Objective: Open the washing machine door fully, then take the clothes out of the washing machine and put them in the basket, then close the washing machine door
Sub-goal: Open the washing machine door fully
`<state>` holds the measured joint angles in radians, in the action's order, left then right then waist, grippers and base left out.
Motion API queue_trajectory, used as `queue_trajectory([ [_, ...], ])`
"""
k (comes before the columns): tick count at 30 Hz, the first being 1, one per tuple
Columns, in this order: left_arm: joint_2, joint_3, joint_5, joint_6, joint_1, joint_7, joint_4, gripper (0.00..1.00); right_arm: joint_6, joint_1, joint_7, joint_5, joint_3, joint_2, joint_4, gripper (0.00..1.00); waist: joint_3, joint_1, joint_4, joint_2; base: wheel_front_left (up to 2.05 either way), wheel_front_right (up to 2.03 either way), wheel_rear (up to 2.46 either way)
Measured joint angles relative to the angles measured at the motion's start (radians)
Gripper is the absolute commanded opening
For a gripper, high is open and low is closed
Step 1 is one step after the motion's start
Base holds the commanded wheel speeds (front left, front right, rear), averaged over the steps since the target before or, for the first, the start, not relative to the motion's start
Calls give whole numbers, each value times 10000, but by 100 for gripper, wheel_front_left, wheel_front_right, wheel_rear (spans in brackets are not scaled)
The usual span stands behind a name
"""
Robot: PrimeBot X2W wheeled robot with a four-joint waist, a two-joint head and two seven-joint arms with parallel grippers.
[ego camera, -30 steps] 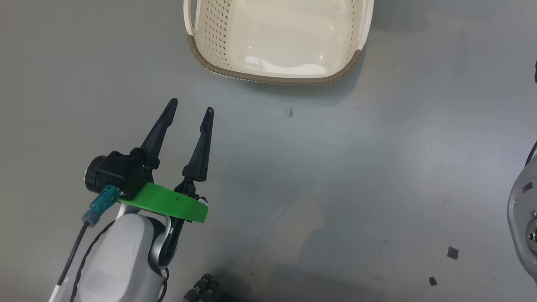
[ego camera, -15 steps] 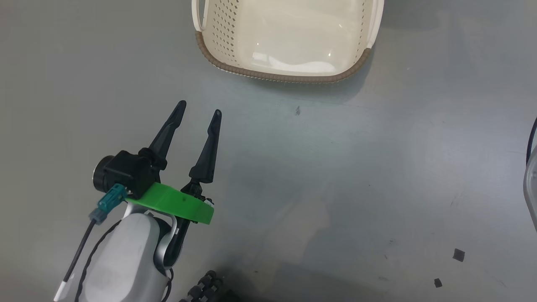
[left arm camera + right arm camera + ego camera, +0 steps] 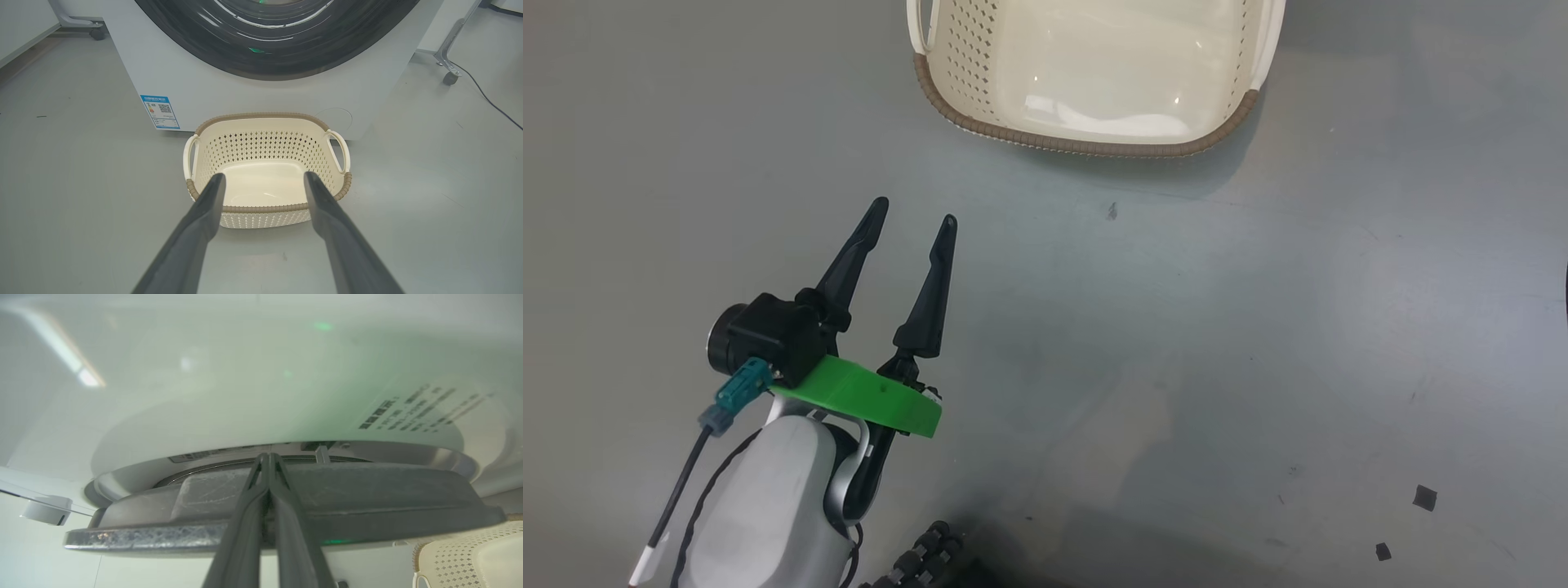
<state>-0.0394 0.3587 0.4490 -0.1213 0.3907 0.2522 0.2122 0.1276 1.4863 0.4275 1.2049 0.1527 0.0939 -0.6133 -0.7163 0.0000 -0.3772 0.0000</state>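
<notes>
The cream basket (image 3: pixel 265 145) stands on the grey floor (image 3: pixel 81 196), its smooth bottom bare, just in front of the white washing machine (image 3: pixel 229 94). Above it curves the glossy black rim of the washing machine door (image 3: pixel 278 61). A small blue label (image 3: pixel 160 111) sits low on the machine's front. The left end effector (image 3: pixel 915 212) hovers short of the basket's near rim, pointing toward it, fingers spread wide and holding nothing. The right end effector (image 3: pixel 267 457) is closed, fingers pressed together, tips at the door's dark edge. I cannot tell whether they touch it.
</notes>
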Motion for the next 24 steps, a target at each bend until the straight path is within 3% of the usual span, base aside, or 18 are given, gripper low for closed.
queue_trajectory([
  [24, 36, -8, 82, -2, 104, 0, 92, 100, 71, 398, 644, 336, -4, 211, -1312, 0, 182, 0, -49, 0, 0, 0, 0],
])
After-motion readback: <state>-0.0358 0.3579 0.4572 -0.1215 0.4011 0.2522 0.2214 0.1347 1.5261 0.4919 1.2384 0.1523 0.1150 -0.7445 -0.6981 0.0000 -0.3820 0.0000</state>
